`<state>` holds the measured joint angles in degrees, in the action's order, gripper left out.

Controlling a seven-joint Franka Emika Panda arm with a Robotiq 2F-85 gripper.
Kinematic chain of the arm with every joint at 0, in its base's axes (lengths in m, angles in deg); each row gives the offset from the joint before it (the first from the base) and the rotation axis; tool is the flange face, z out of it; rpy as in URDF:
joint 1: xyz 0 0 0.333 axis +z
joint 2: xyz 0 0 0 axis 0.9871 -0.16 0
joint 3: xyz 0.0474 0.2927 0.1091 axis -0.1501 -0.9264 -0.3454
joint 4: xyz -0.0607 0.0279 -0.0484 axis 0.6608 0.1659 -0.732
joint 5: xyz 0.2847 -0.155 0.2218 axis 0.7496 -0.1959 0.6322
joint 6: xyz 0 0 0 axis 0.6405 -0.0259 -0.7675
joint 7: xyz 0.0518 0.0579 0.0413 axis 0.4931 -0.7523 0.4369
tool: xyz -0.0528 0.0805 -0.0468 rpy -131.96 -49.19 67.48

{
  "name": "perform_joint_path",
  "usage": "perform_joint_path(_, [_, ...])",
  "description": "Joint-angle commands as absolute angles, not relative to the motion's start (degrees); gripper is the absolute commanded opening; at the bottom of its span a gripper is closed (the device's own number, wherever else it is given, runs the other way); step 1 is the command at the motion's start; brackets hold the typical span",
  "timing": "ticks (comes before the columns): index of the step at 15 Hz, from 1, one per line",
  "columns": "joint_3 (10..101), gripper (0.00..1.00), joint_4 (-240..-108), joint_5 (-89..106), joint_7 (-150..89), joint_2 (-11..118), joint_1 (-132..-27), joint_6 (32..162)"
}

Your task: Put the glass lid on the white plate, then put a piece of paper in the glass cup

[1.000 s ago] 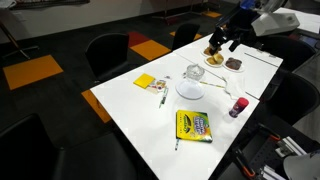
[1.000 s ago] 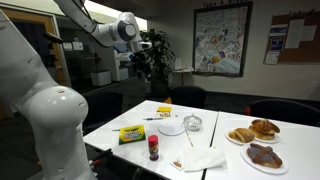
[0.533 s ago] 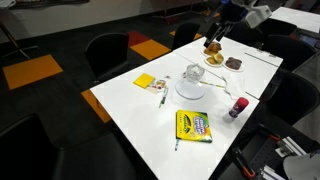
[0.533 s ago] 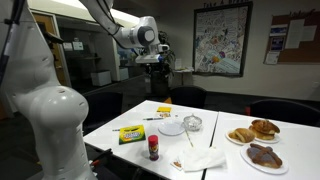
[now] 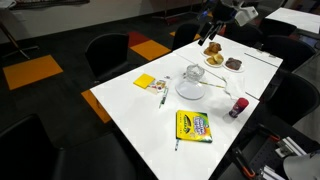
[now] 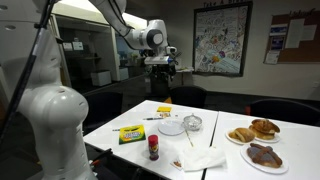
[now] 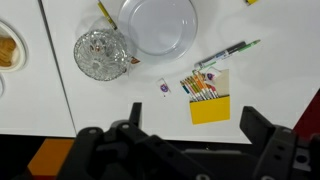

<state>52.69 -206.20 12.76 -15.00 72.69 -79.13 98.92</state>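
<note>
We saw the claw hanging high above the table, holding nothing.
In the wrist view its two fingers stood wide apart with only air between them. The white plate lay in the middle of the table. The glass cup stood just beside it, between the plate and the brown pastries at the far end. We could not pick out the glass lid by itself.

A white plate, white table — yellow crayon box.
</note>
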Motion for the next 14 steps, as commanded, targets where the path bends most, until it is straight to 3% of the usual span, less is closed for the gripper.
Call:
perform_joint_path(1, [52.2, 1.0, -206.1, 12.8, -15.0, 72.7, -79.6, 98.8])
perform_joint_path(14, [58.8, 1.0, -205.0, 22.3, 3.5, 68.2, -85.1, 97.2])
